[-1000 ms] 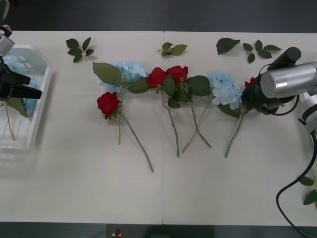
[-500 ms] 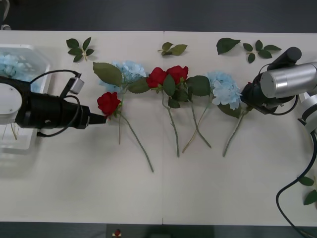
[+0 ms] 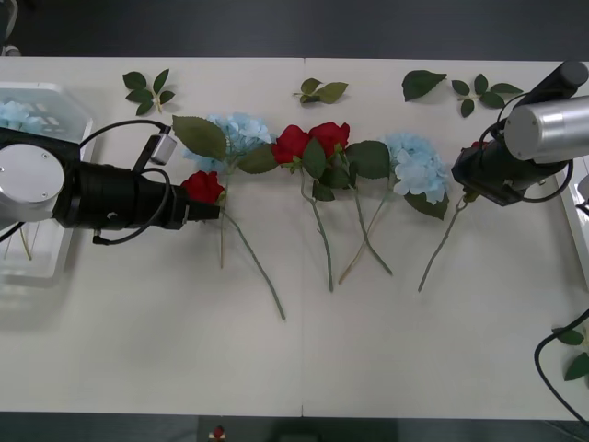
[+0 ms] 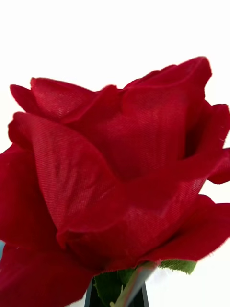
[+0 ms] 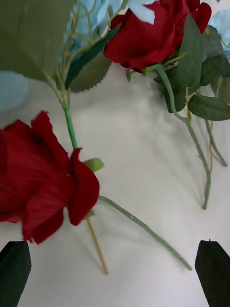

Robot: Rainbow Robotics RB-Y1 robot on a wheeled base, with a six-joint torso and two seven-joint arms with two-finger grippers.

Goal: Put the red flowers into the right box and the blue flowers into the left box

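My left gripper (image 3: 213,211) is open and low beside a red flower (image 3: 202,187) lying left of centre; in the left wrist view its bloom (image 5: 40,180) sits just ahead of the open fingers (image 5: 14,268). My right gripper (image 4: 119,295) is shut on the stem of another red flower (image 4: 110,168), held at the right (image 3: 475,145) with its stem trailing onto the table. Two more red flowers (image 3: 310,140) and two blue flowers (image 3: 241,129) (image 3: 419,166) lie in a row. The left box (image 3: 55,244) holds blue flowers (image 3: 18,115). The right box is mostly out of view.
Loose green leaf sprigs (image 3: 147,90) (image 3: 320,90) (image 3: 479,92) lie along the table's far edge. Long stems (image 3: 322,239) stretch from the row towards me. A black cable (image 3: 552,350) hangs at the right. The near half of the table (image 3: 304,359) is mostly bare.
My left arm swung from the left box out to the leftmost red flower. My right gripper shut on its red flower and rose slightly.
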